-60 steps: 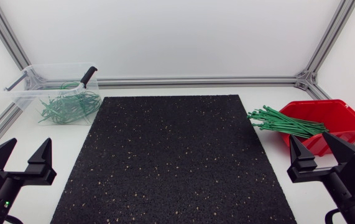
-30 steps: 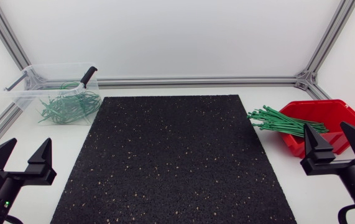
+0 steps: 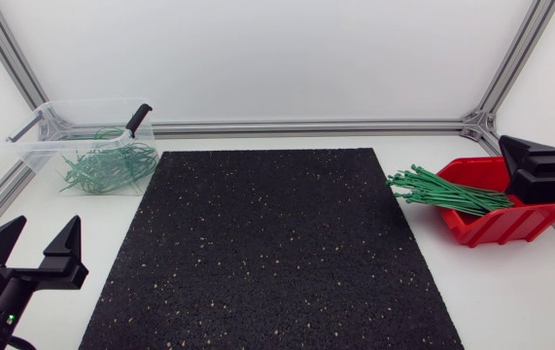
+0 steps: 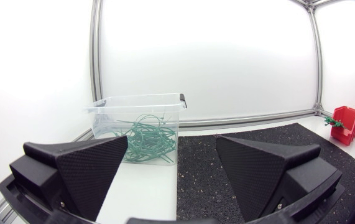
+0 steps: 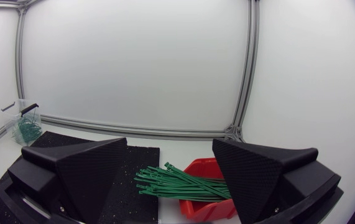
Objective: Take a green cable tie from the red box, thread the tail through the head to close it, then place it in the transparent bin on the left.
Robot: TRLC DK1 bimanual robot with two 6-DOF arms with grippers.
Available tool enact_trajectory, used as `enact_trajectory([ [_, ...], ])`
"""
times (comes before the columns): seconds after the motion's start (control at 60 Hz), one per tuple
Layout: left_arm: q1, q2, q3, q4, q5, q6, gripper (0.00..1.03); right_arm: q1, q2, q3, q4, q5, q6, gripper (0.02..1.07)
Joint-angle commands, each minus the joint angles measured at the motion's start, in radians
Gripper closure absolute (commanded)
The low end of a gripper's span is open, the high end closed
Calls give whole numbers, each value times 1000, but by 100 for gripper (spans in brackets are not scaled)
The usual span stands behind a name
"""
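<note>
Head view: the right jaws, spread apart, have climbed from the lower right corner to hang over the red box (image 3: 496, 228) at mid-right, where green cable ties (image 3: 447, 194) spill over its rim, likely readying a pick; the left jaws gape at lower left.

Robot lab cell, probably.
White panels (image 3: 258, 58) in aluminium framing (image 3: 306, 126) enclose a white desk (image 3: 510, 292) carrying a black speckled mat (image 3: 267, 243).

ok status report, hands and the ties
Left hand open, empty, beside the black mat. Right hand open, empty, by the red box. Bundle of green cable ties untouched, spilling over the box's rim. Nothing in the way.
</note>
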Motion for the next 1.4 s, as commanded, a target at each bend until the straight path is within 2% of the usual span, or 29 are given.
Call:
enact_trajectory([
  [0.0, 9, -6, -39, -14, 4, -11, 4, -14, 95, 77, -32, 4, -37, 7],
  [0.1, 9, -6, -39, -14, 4, -11, 4, -15, 189, 156, -99, -25, -93, 8],
  [0.2, 10, -6, -41, -14, 2, -11, 4, -18, 278, 225, -150, -57, -189, 16],
  [0.4, 10, -6, -39, -14, 4, -11, 4, -63, 474, 353, -273, -74, -401, 16],
  [0.533, 12, -6, -39, -14, 4, -11, 4, -112, 545, 367, -311, -169, -562, 15],
  [0.683, 13, -6, -39, -15, 4, -11, 4, -115, 627, 377, -398, -192, -778, 16],
  [0.8, 13, -6, -39, -15, 4, -11, 4, -126, 692, 405, -441, -192, -875, 16],
  [1.017, 13, -6, -39, -17, 4, -11, 4, -155, 805, 442, -478, -192, -1051, 16],
  [1.183, 15, -6, -39, -17, 4, -11, 4, -162, 815, 402, -454, -211, -1176, 17],
  [1.383, 13, -6, -39, -17, 4, -11, 4, -162, 795, 293, -323, -214, -1294, 17],
])
